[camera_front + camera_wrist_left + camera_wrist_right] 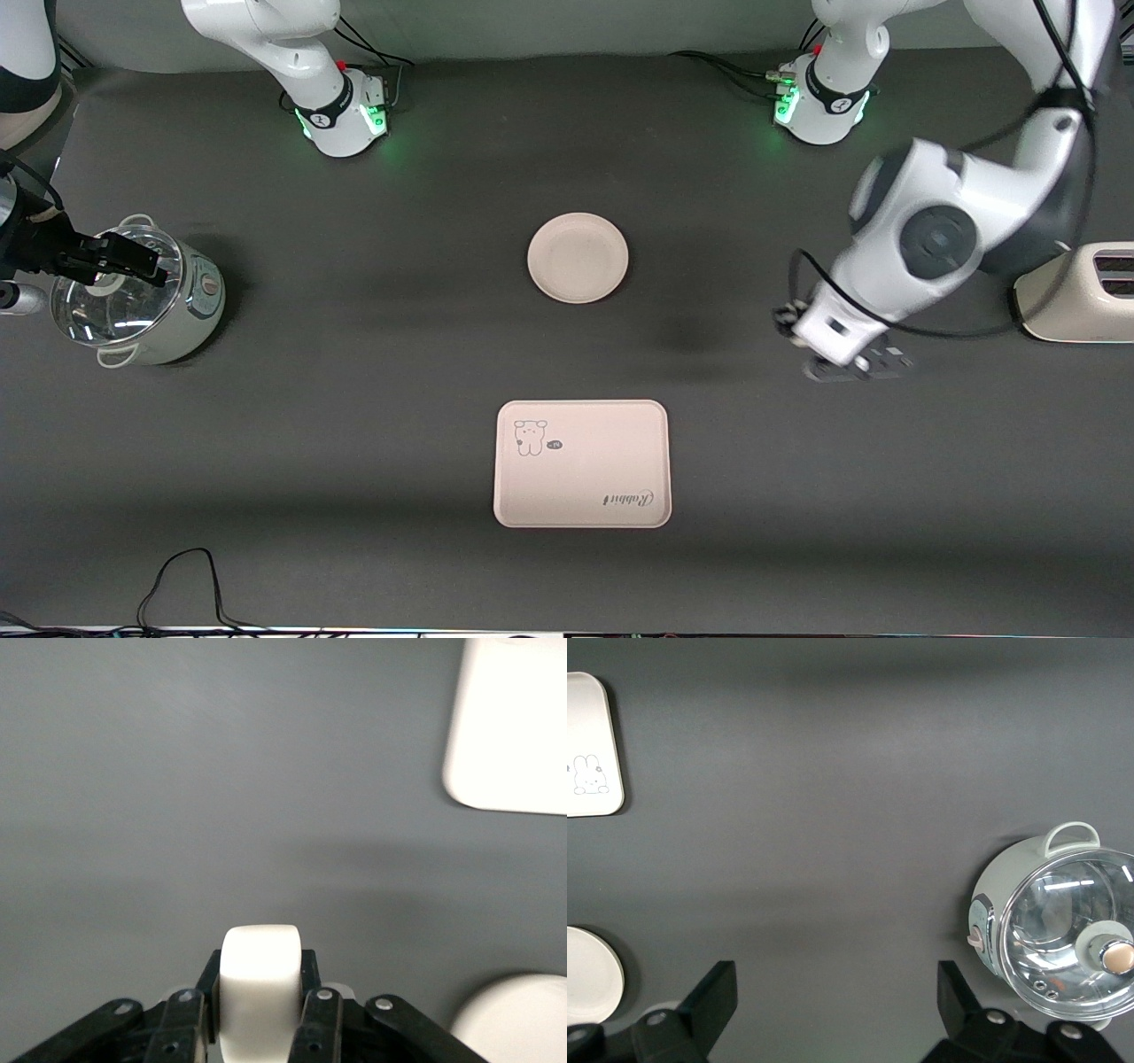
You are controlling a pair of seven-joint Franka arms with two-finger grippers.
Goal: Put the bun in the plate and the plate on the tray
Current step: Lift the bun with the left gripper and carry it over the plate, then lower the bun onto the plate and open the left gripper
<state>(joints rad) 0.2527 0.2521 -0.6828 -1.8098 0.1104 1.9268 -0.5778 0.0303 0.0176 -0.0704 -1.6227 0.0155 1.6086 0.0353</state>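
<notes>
Tray [582, 463] nearest the front camera, flat on the counter [354, 461], mid-width, empty; cartoon animal print and "Rabbit" script visible. Corner of it also caught in both wrist views.

Plate [578, 258] farther from the camera than the tray, roughly in line with it, well apart, empty, flat on the counter.

Left gripper [855, 363] up over bare counter toward the left arm's end, between tray and plate in depth but off to the side of both. Jaws clamped on the bun [258, 979]; in the left wrist view bun seated upright between the two black fingers [321, 1028], off-white, smooth. Bun not visible in the front view, hidden under the wrist.

Toaster [1081, 292], cream, at the left arm's end of the counter, just beside the left arm's elbow in view.

Right gripper [115, 257] over the small lidded cooker [137, 297] at the right arm's end. Jaws spread wide, holding nothing; right arm waiting. Glass lid and knob of the cooker clear in the right wrist view.
</notes>
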